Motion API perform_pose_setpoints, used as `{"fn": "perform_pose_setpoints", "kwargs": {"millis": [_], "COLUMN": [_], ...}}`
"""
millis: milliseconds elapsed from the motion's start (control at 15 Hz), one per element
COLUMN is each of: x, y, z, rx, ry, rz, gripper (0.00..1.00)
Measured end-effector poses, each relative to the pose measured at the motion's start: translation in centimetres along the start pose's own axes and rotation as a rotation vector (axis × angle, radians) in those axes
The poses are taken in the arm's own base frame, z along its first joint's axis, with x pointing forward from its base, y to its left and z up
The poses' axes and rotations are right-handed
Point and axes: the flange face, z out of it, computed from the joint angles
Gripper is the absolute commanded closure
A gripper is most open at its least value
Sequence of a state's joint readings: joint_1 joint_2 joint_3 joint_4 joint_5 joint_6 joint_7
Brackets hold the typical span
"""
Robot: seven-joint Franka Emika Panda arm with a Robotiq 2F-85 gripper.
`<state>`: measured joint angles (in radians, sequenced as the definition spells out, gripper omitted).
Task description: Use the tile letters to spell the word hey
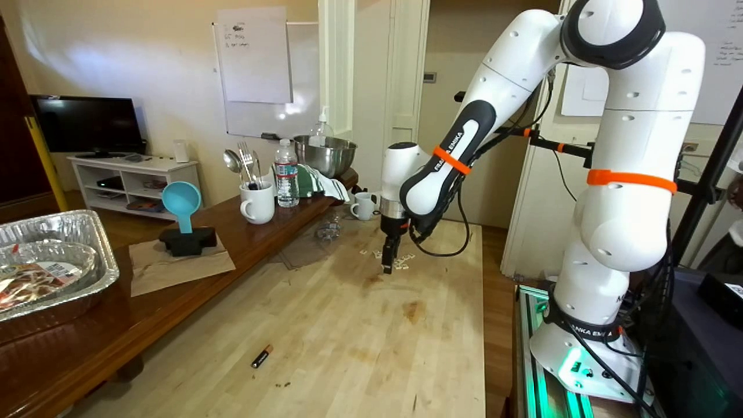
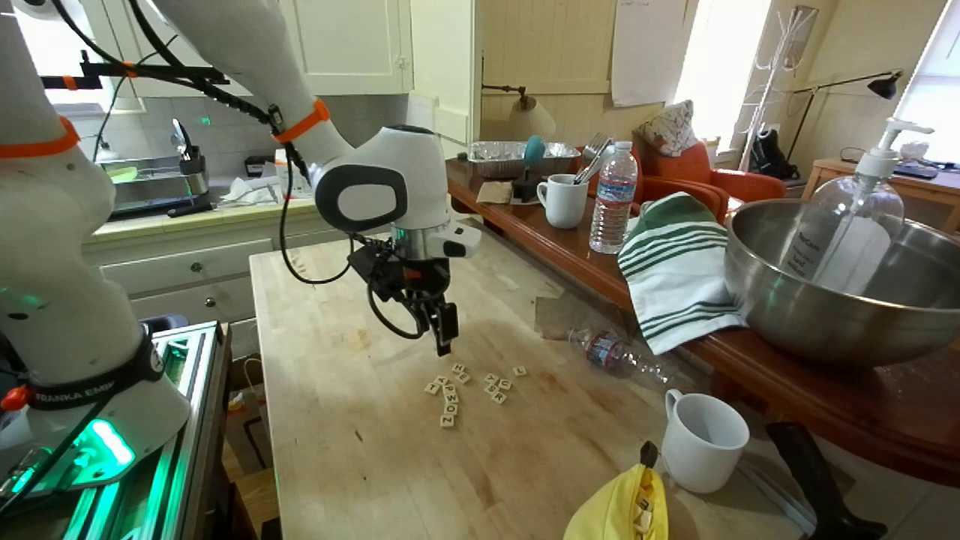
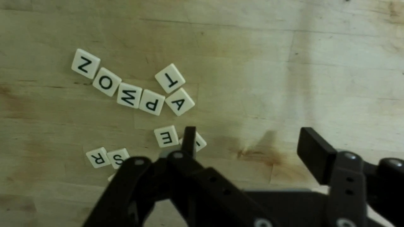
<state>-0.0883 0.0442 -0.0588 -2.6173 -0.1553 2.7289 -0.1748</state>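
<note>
The tile letters are small pale squares lying flat on the wooden table. In the wrist view a row shows an N or Z tile (image 3: pixel 86 64), an O tile (image 3: pixel 107 82), an M or W tile (image 3: pixel 129 95) and a P tile (image 3: pixel 151 102). An A tile (image 3: pixel 180 101) and a T tile (image 3: pixel 170 78) lie beside it. Below are an E tile (image 3: pixel 166 136), an R tile (image 3: pixel 98 157) and an S tile (image 3: pixel 118 157). One finger partly hides another tile (image 3: pixel 200 142). My gripper (image 3: pixel 252 148) is open and empty above the table, also in both exterior views (image 1: pixel 390 264) (image 2: pixel 444 341).
A wooden ledge (image 1: pixel 232 244) runs along the table's side. A plastic bottle lies on its side (image 2: pixel 619 356) near a white mug (image 2: pixel 705 442) and a yellow pouch (image 2: pixel 615 510). A battery (image 1: pixel 262 356) lies on the table. A steel bowl (image 2: pixel 825 330) stands on the ledge.
</note>
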Motion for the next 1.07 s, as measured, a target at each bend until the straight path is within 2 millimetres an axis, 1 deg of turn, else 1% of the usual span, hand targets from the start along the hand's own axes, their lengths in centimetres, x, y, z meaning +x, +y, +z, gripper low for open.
{"fn": "perform_pose_setpoints", "kwargs": {"millis": [67, 200, 267, 467, 667, 1067], "x": [0.2, 0.5, 0.7, 1.2, 1.4, 1.5], "y": [0.1, 0.2, 0.4, 0.8, 1.2, 1.6], "z": [0.3, 1.0, 1.2, 2.0, 2.4, 2.1], "rx": [0.001, 0.002, 0.001, -0.003, -0.006, -0.019], "ry": [0.011, 0.029, 0.039, 0.058, 0.067, 0.077], "rz": [-0.007, -0.019, -0.023, -0.033, -0.044, -0.06], "gripper": [0.58, 0.72, 0.8, 0.99, 1.0, 1.0]}}
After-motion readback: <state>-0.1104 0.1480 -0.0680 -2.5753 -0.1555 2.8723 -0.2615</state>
